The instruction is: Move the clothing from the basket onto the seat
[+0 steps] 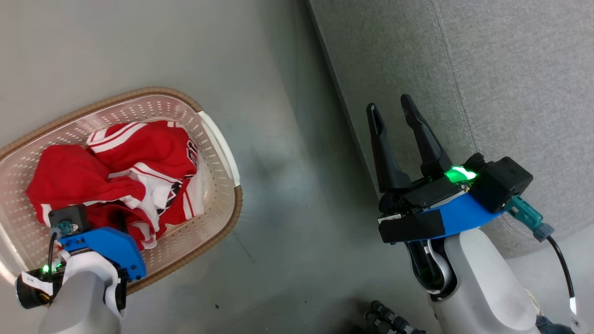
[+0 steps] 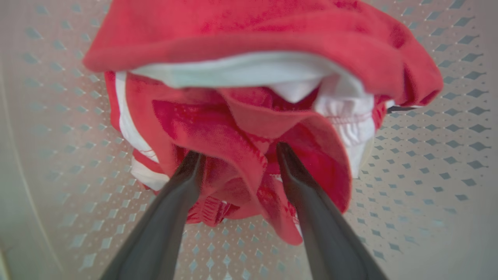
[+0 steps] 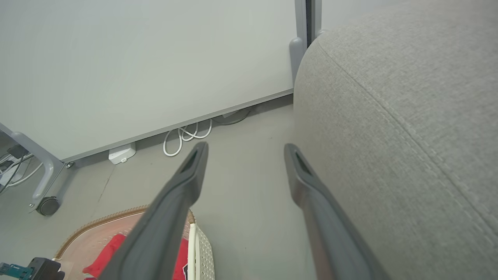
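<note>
Hovering inside the cream perforated plastic laundry basket (image 1: 153, 99), the left claw (image 2: 239, 151) holds its two dark fingers (image 2: 171, 217) spread wide, one either side of a fold of the crumpled red-and-white fabric clothing (image 2: 249, 35), tips at the cloth but not pinched on it. That heap lies directly ahead of the claw, inside the basket. The right claw (image 1: 390, 104) hangs spread and empty over the smooth grey floor (image 1: 287, 185), the big light-grey upholstered seat (image 1: 510, 69) just beside its outer finger.
</note>
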